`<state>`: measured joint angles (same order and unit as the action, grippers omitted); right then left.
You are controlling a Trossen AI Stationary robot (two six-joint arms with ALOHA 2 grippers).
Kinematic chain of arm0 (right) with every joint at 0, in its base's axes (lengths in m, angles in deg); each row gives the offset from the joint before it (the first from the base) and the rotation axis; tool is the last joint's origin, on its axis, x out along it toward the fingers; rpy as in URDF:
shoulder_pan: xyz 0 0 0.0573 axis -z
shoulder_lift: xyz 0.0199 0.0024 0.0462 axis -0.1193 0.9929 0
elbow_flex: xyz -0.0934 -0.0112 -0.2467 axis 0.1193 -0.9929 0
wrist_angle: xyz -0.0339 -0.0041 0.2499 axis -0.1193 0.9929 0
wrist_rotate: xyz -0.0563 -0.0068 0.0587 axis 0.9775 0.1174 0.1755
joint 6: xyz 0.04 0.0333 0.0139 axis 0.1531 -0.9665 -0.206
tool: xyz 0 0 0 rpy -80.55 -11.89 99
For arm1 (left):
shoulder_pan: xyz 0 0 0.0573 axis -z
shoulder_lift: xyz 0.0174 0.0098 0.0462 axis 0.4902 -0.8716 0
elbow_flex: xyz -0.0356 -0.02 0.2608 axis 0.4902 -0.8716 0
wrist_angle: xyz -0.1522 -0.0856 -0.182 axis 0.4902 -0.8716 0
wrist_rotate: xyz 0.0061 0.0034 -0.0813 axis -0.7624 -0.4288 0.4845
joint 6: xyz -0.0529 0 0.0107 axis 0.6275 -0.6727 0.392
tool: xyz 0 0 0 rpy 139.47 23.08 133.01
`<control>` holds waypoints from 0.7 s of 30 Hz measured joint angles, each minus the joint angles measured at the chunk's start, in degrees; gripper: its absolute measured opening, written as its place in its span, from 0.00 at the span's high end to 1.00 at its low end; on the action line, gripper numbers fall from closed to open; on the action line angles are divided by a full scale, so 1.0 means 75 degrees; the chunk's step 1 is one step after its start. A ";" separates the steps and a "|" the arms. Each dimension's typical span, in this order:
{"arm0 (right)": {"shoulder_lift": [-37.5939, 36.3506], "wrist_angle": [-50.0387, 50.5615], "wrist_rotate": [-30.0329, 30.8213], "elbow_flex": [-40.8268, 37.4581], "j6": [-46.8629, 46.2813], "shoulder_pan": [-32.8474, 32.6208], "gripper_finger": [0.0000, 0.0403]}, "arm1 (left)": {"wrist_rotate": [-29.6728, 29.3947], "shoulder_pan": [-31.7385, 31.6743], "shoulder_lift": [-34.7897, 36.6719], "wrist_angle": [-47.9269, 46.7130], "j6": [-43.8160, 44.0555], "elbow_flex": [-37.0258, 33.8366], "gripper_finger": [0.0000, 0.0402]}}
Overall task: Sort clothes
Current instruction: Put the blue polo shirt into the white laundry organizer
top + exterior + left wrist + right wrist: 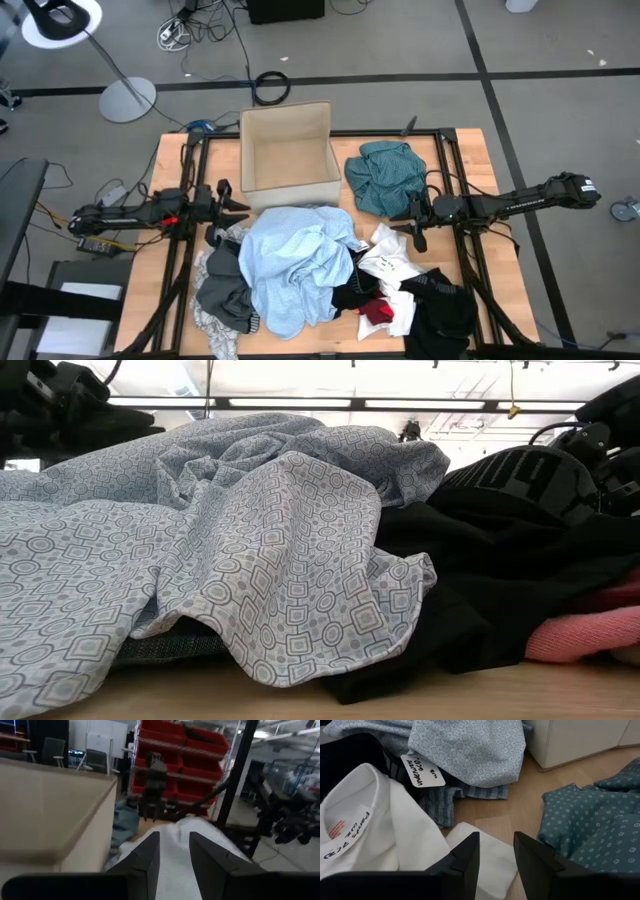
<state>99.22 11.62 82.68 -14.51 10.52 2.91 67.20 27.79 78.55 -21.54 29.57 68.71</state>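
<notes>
Left gripper (243, 208), fingers parted, empty, at 9 o'clock of light blue shirt (290, 265). Right gripper (397, 224), apparently parted, empty, over white piece (380, 830); teal piece (385, 176) at 12.

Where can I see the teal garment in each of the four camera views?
High view: teal garment lies right of the cardboard box, apart from the pile.
Low view: not in it.
Left wrist view: a teal fold beside the box wall.
Right wrist view: fills the right side.
Shared landmark: the cardboard box.
</notes>
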 joint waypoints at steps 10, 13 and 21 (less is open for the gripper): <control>0.0000 -0.0021 0.0000 0.0000 0.0000 0.0002 0.69 | -0.0811 0.1130 -0.1593 -0.1907 0.0083 0.2019 0.73; 0.0000 -0.0021 0.0003 0.0001 0.0001 0.0002 0.70 | -0.1372 0.1592 -0.2486 -0.2266 0.0107 0.2696 0.73; 0.0000 -0.0021 0.0001 0.0001 0.0001 0.0001 0.70 | -0.2434 0.2379 -0.5221 -0.3780 0.0736 0.4658 0.73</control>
<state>99.22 11.46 82.68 -14.50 10.53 2.92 48.94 45.63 39.39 -49.89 35.09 103.65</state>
